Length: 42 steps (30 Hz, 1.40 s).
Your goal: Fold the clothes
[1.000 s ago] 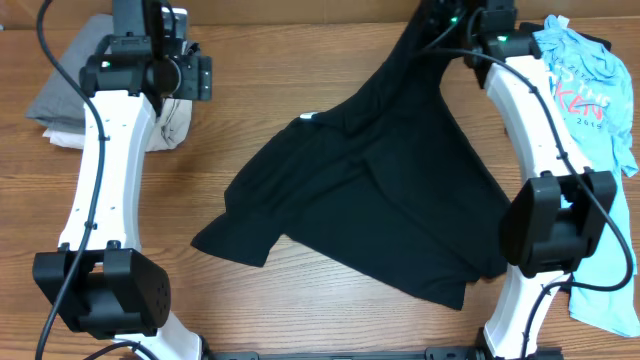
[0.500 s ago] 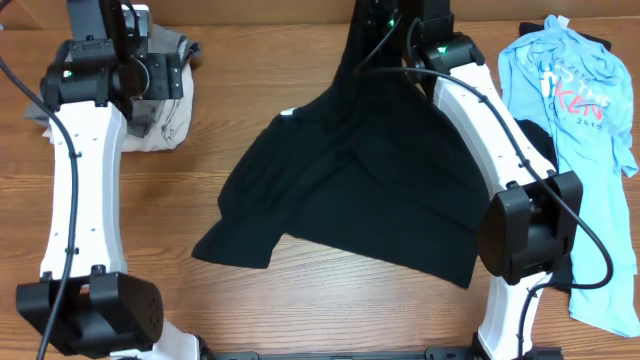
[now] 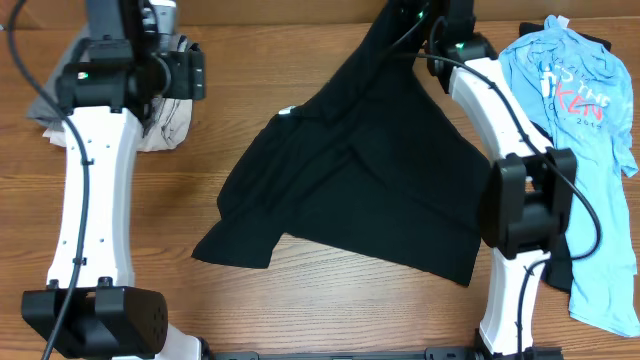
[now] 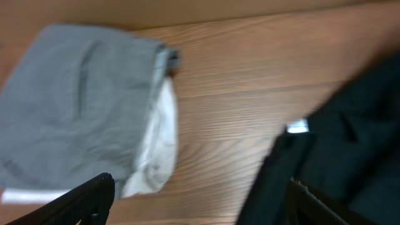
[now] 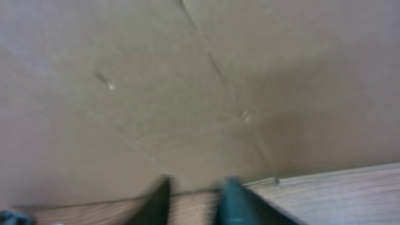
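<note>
The black T-shirt [image 3: 370, 190] lies spread over the middle of the table, its small white label [image 3: 288, 111] at the upper left. Its top edge is drawn up in a peak to my right gripper [image 3: 405, 15] at the far edge, which is opening. In the blurred right wrist view the fingertips [image 5: 232, 199] point at the back wall. My left gripper [image 3: 170, 60] hangs open and empty above the grey garment [image 4: 75, 106] and cream garment [image 4: 159, 150]. The black T-shirt [image 4: 337, 156] is at the right in the left wrist view.
A light blue printed tee [image 3: 580, 110] lies at the far right over another dark garment [image 3: 560, 270]. The folded grey and cream pile [image 3: 160, 125] sits at the far left. Bare wood lies between the pile and the shirt [image 3: 215, 140].
My right gripper has carried the shirt's top edge leftward, then slightly back right. The upper part of the shirt has shifted left. My left arm swung left, then back a little to the right.
</note>
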Each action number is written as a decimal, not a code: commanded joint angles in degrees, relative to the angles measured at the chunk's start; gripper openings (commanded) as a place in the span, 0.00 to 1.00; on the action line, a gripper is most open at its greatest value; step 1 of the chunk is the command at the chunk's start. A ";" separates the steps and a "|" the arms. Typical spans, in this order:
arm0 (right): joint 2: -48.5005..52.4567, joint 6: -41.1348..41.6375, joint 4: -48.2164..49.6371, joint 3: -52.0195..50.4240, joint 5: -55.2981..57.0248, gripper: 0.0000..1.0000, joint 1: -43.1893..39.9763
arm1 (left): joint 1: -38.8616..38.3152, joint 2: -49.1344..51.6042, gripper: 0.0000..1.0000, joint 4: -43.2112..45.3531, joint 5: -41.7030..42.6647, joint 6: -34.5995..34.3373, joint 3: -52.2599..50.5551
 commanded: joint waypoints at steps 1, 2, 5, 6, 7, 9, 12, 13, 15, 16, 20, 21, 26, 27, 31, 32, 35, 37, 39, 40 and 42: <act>3.98 0.17 5.22 1.55 0.55 0.97 0.22 | -5.27 0.66 0.89 0.02 2.62 3.02 1.51; 4.26 0.17 5.81 1.55 0.52 1.00 0.20 | -6.43 1.07 0.89 -0.09 2.62 3.48 1.51; 3.85 0.17 5.46 1.55 0.48 1.00 -0.09 | -10.38 2.78 0.91 -0.85 2.62 6.05 1.51; 3.21 0.17 4.42 1.55 0.52 1.00 -0.28 | -11.45 3.39 0.92 -0.98 2.62 6.67 1.51; 1.97 0.20 2.38 1.55 0.48 1.00 -0.70 | -12.81 4.35 0.92 -0.96 2.67 7.39 1.51; -0.63 0.20 -3.17 1.55 0.48 1.00 -1.66 | -14.97 6.34 0.94 -0.61 2.73 8.20 1.51; -5.16 0.17 -14.69 1.55 0.50 1.00 -3.67 | -17.77 10.14 0.94 0.31 2.84 10.03 1.51; -6.69 0.17 -18.78 1.55 0.52 1.00 -4.57 | -18.47 11.52 0.94 0.79 2.84 10.64 1.51; -8.98 0.15 -25.24 1.55 0.50 1.00 -6.27 | -19.78 14.34 0.94 2.54 2.84 11.61 1.51; -10.21 0.15 -28.87 1.55 0.52 1.00 -7.39 | -20.28 15.72 0.95 3.82 2.84 12.24 1.51; -13.05 0.15 -38.32 1.55 0.28 1.00 -11.87 | -22.36 20.79 0.98 11.50 2.86 13.51 1.51; -13.35 0.15 -40.44 1.55 0.26 1.00 -13.27 | -22.91 22.10 0.99 13.68 2.86 13.53 1.51; -13.38 -0.04 -47.71 1.51 -0.11 1.00 -17.79 | -25.16 28.22 0.96 21.94 2.82 16.17 1.51; -13.38 -0.07 -48.41 1.51 -0.09 1.00 -18.29 | -25.51 29.07 0.93 22.86 2.75 16.26 1.51; -13.38 -0.04 -50.21 1.49 -0.11 1.00 -19.89 | -26.58 31.58 0.88 25.05 2.49 16.26 1.51; -13.38 -0.04 -50.56 1.49 -0.11 1.00 -20.13 | -26.84 32.00 0.88 25.16 2.36 16.26 1.51; -13.38 -0.07 -51.01 1.44 -0.09 1.00 -20.37 | -27.15 33.59 0.87 25.40 1.36 16.24 1.51; -13.38 -0.07 -51.04 1.44 -0.11 1.00 -20.37 | -27.12 34.42 0.85 25.64 -0.55 16.20 1.51; -13.38 -0.07 -51.04 1.42 -0.11 1.00 -20.37 | -27.12 34.69 0.82 25.68 -2.25 16.11 1.51; -13.38 -0.07 -51.06 1.42 -0.11 1.00 -20.37 | -27.02 34.73 0.79 25.68 -3.21 15.91 1.51; -13.38 -0.07 -51.10 1.42 -0.11 1.00 -20.37 | -26.82 34.73 0.75 26.01 -4.33 15.58 1.51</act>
